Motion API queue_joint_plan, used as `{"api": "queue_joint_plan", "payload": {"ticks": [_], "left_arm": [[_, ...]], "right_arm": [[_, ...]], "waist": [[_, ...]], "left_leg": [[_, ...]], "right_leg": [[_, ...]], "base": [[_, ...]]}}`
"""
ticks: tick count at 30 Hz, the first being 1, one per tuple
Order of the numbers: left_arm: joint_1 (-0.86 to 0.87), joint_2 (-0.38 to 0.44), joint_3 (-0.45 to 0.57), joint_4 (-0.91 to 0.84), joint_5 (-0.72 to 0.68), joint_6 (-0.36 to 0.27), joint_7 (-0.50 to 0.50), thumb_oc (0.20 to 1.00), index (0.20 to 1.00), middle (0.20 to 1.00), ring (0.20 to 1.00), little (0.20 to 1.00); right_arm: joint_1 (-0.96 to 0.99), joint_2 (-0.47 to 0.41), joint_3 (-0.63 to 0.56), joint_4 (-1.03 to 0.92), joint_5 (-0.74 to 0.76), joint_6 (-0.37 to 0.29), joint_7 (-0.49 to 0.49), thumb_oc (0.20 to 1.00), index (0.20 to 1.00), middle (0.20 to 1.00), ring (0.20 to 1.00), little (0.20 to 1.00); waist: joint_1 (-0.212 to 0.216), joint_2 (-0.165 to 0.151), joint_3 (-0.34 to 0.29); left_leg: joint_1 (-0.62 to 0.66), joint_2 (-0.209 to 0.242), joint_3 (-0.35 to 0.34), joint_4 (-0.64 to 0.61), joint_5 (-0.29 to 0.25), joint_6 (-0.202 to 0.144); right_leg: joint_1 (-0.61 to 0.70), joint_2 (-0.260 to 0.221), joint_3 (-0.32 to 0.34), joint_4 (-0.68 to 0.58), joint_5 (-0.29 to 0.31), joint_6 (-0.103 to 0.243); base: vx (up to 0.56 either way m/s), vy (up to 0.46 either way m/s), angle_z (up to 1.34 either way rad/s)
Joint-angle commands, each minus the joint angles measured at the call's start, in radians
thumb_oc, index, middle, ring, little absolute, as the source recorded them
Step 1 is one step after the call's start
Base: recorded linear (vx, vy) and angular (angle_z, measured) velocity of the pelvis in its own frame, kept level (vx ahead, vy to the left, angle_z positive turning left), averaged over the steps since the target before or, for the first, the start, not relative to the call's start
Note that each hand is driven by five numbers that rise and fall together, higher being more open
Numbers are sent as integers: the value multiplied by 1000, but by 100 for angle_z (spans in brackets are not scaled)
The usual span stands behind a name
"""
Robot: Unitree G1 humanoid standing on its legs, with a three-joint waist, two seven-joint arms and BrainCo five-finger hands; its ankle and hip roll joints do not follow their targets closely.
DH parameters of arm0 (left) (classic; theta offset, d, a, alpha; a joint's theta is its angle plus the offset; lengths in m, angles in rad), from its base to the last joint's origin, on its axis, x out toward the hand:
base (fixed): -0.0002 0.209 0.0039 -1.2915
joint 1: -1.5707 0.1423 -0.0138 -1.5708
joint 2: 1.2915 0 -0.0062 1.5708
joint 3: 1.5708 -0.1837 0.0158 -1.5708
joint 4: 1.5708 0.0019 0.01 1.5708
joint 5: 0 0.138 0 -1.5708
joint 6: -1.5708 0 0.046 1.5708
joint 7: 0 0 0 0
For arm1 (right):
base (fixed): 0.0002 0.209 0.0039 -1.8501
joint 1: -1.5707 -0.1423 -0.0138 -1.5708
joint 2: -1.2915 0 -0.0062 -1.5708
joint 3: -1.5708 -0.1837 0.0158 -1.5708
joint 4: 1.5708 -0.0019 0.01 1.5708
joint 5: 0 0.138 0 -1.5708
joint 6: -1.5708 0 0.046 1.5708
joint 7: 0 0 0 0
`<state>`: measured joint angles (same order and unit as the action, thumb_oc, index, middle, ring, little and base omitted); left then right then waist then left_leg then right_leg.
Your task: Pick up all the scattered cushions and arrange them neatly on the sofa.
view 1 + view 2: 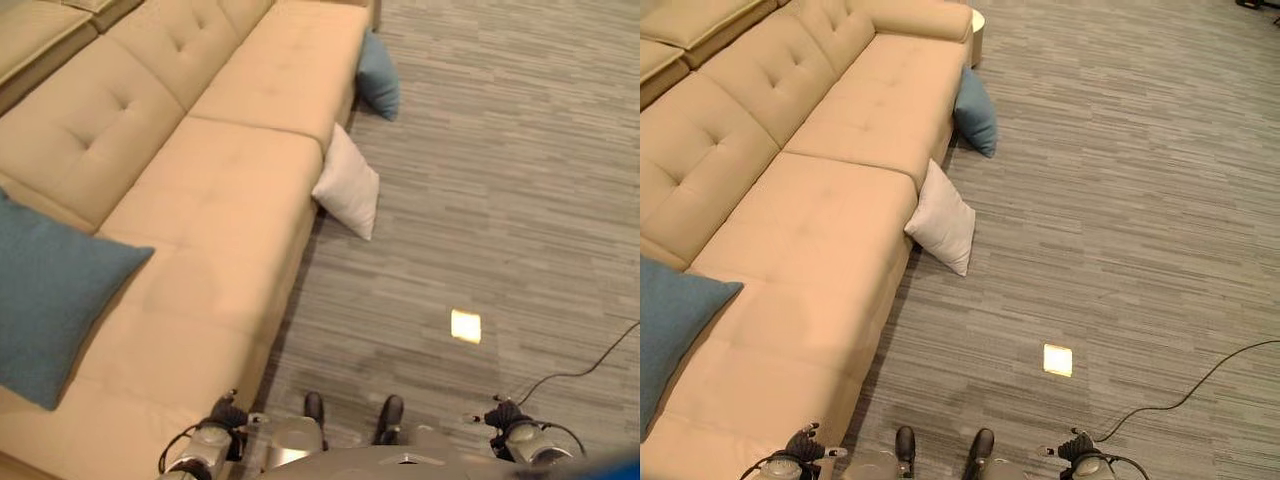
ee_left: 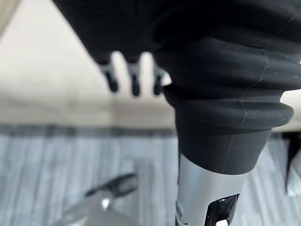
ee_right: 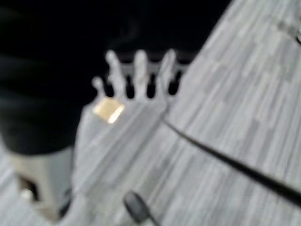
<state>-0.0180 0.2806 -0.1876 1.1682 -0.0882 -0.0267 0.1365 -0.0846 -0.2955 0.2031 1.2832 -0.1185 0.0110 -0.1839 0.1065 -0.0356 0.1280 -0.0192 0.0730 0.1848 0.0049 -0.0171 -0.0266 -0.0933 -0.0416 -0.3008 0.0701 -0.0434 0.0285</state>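
White cushion (image 1: pixel 942 221) and blue cushion (image 1: pixel 977 111) lean upright against the sofa (image 1: pixel 830 200) front; both hands' fingers (image 2: pixel 134 80) (image 3: pixel 140 70) hang straight, empty.

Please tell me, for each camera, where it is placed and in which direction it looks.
Left eye view: head, looking down at the beige sofa, white cushion and blue floor cushion.
Right eye view: beside it, same scene; both share the floor plate.
Left wrist view: along the left hand, fingers straight, toward the sofa front.
Right wrist view: along the right hand, fingers straight, toward the carpet.
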Motion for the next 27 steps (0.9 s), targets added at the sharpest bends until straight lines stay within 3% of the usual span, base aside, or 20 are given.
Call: {"api": "queue_joint_plan", "payload": {"ticks": [1, 4, 5, 7, 11, 14, 16, 18, 19, 20, 22, 25, 27], "left_arm": [[-81, -12, -8, 0, 22, -18, 8, 1000, 1000, 1000, 1000, 1000], [-87, -18, -25, -1, 26, -15, 7, 1000, 1000, 1000, 1000, 1000], [-90, -23, -37, -2, 22, -14, 5, 1000, 1000, 1000, 1000, 1000], [-88, -22, -38, -14, 7, -13, 1, 1000, 1000, 1000, 1000, 1000], [-76, -23, -36, -6, 19, -7, 1, 1000, 1000, 1000, 1000, 1000], [-69, -20, -25, -4, 12, -7, 3, 1000, 1000, 1000, 1000, 1000], [-64, -14, -22, -13, 4, -8, 1, 1000, 1000, 1000, 1000, 1000], [-71, -4, -24, -40, -7, -10, 0, 1000, 1000, 1000, 1000, 1000], [-72, -4, -24, -40, -7, -10, 0, 1000, 1000, 1000, 1000, 1000], [-83, 5, -32, -64, -19, -13, 1, 1000, 1000, 1000, 1000, 1000], [-91, 10, -38, -73, -19, -13, 4, 1000, 1000, 1000, 1000, 1000], [-109, 11, -43, -75, -24, -17, 9, 1000, 1000, 1000, 1000, 1000], [-120, 9, -45, -64, -12, -19, 10, 1000, 1000, 1000, 1000, 1000]], "right_arm": [[-31, -56, -3, 8, 41, -11, -23, 1000, 1000, 1000, 1000, 1000], [-23, -63, -12, 14, 49, -9, -27, 1000, 1000, 1000, 1000, 1000], [-13, -65, -22, 16, 60, -6, -28, 1000, 1000, 1000, 1000, 1000], [-13, -64, -25, 22, 64, -4, -30, 1000, 1000, 1000, 1000, 1000], [-7, -68, -29, 23, 67, -2, -30, 1000, 1000, 1000, 1000, 1000], [-5, -62, -26, 25, 58, 1, -25, 1000, 1000, 1000, 1000, 1000], [-10, -48, -27, 19, 49, -2, -26, 1000, 1000, 1000, 1000, 1000], [-26, -44, -18, 5, 36, -7, -28, 1000, 1000, 1000, 1000, 1000], [-26, -45, -18, 5, 36, -7, -28, 1000, 1000, 1000, 1000, 1000], [-40, -38, -14, -16, 43, -11, -26, 1000, 1000, 1000, 1000, 1000], [-48, -36, -13, -25, 47, -12, -28, 1000, 1000, 1000, 1000, 1000], [-58, -32, -4, -37, 46, -14, -30, 1000, 1000, 1000, 1000, 1000], [-62, -30, -6, -41, 63, -16, -31, 1000, 1000, 1000, 1000, 1000]], "waist": [[-9, -22, 12], [-12, -28, 26], [-6, -30, 36], [6, -34, 26], [32, -24, 18], [34, -28, 4], [44, -45, -8], [42, -42, -1], [43, -41, -3], [24, -28, 12], [13, -18, 20], [0, 1, 29], [-23, -6, 39]], "left_leg": [[-64, -64, -124, 145, -33, -5], [-102, -57, -129, 245, -29, -13], [-142, -77, -158, 274, -12, -14], [-194, -108, -165, 200, 4, -4], [-275, -116, -140, 56, 129, -22], [-249, -114, -149, 50, 125, -5], [-217, -122, -134, 61, 93, 23], [-164, -125, -126, 37, 72, 45], [-167, -123, -126, 37, 73, 44], [-119, -117, -128, 15, 62, 56], [-87, -110, -130, -2, 54, 60], [-25, -98, -131, -38, 37, 55], [27, -107, -148, -59, 14, 40]], "right_leg": [[55, -16, 51, -50, 33, 65], [84, -12, 49, -63, 27, 52], [104, -14, 48, -67, 20, 45], [132, -5, 63, -90, 10, 52], [207, 40, 118, -124, -27, 57], [221, 36, 126, -105, -55, 61], [199, 5, 129, 28, -49, 93], [115, -24, 114, 191, 24, 136], [113, -23, 114, 189, 27, 135], [50, -29, 104, 324, 81, 159], [9, -46, 80, 367, 80, 152], [-55, -84, 10, 282, 56, 118], [-72, -70, 35, 54, 84, 118]], "base": [[34, -207, 31], [70, -147, 12], [210, -106, -13], [294, -92, -5], [406, 9, -23], [337, 89, -58], [363, 157, -59], [209, 123, -38], [251, 153, -49], [249, 155, -39], [207, 119, -11], [276, 33, 35], [415, -81, 16]]}}
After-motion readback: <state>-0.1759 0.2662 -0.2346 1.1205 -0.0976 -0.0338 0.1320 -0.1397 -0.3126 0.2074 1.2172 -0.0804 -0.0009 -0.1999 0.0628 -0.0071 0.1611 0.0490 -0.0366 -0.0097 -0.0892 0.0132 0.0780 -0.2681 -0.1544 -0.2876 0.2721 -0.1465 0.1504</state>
